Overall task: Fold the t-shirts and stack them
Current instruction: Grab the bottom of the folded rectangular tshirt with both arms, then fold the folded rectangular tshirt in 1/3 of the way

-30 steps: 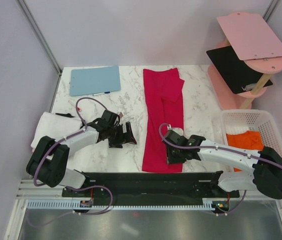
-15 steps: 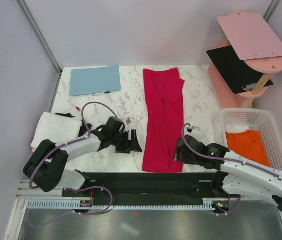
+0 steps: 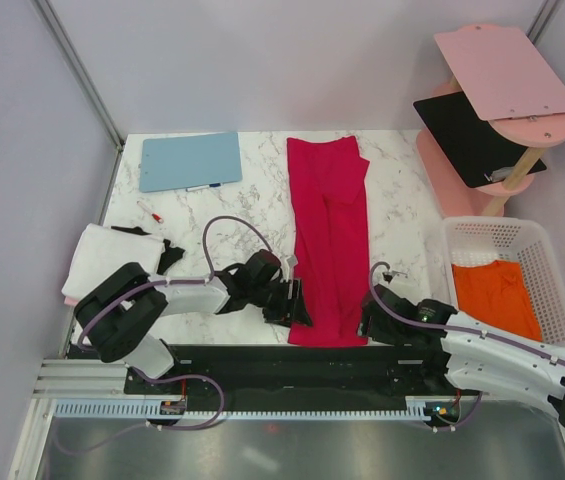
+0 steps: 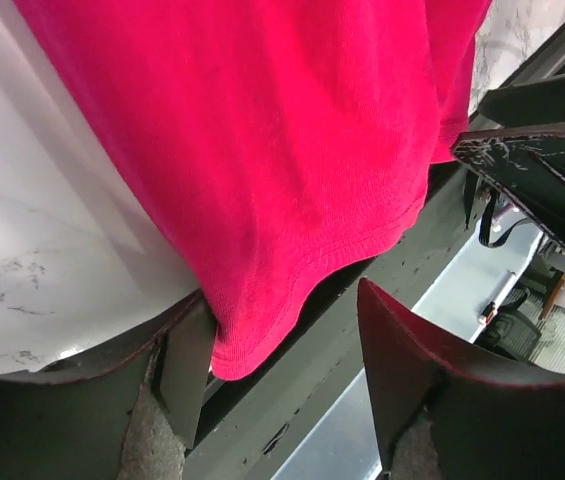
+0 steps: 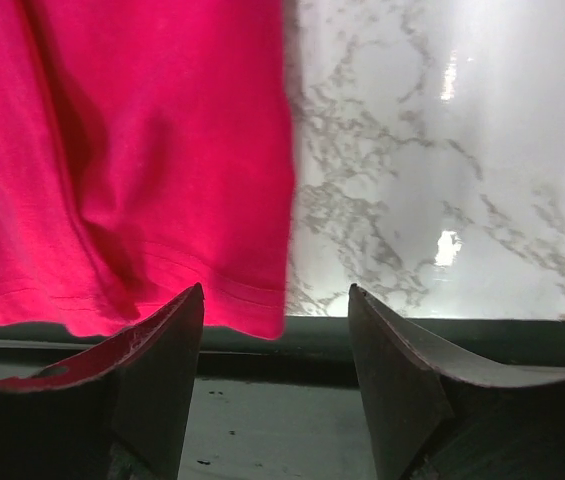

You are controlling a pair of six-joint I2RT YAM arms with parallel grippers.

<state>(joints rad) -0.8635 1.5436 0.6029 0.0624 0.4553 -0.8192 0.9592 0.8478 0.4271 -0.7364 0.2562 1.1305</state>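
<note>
Crimson t-shirt (image 3: pixel 329 235): lying flat.
Left gripper (image 3: pixel 295 305): released, straddling its near-left hem corner.
Right gripper (image 3: pixel 370 322): released, at its near-right corner.

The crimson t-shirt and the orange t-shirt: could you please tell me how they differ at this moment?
The crimson t-shirt lies on the marble table; the orange t-shirt sits in the white basket. The crimson one is stretched into a long, narrow strip; the orange one is a compact patch. Both are plain, single-colour cloth.
</note>
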